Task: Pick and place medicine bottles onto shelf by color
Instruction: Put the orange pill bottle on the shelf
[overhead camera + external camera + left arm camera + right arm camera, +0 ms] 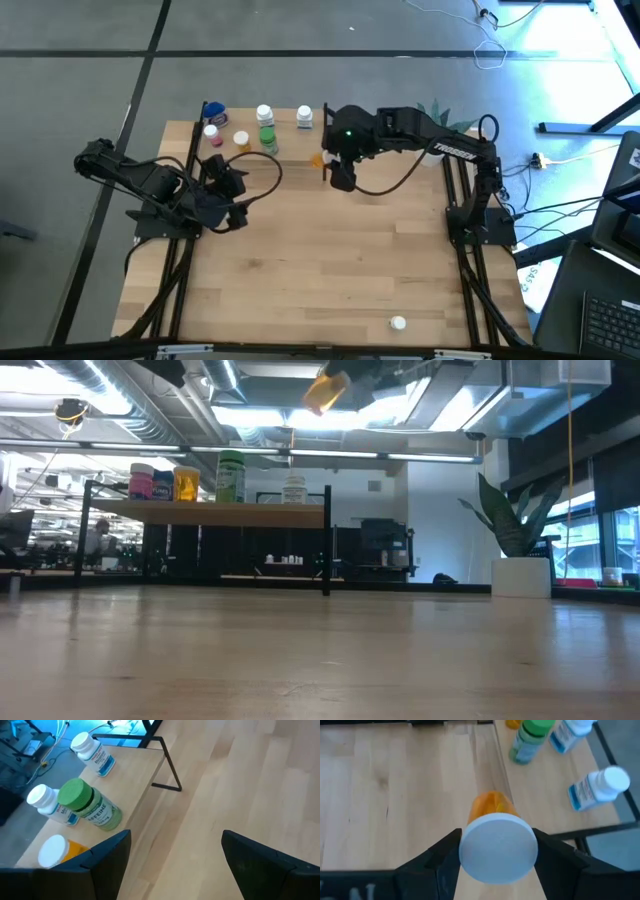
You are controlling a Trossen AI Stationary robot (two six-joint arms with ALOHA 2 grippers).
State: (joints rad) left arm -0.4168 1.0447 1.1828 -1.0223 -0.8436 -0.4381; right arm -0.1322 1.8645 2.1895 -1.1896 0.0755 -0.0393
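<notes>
The right gripper hangs above the shelf's front edge, jaws clamped on the white cap of an orange bottle. On the shelf stand a green bottle and other bottles; the left gripper waits nearby over the worktop, jaws open and empty.

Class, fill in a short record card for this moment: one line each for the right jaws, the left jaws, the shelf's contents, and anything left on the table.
right gripper: jaws shut on an orange bottle, held in the air near the shelf
left gripper: jaws open, empty, beside the shelf
on shelf: green-capped bottle, white bottles, an orange one, pink and blue ones
left on table: one white-capped bottle near the front edge
</notes>
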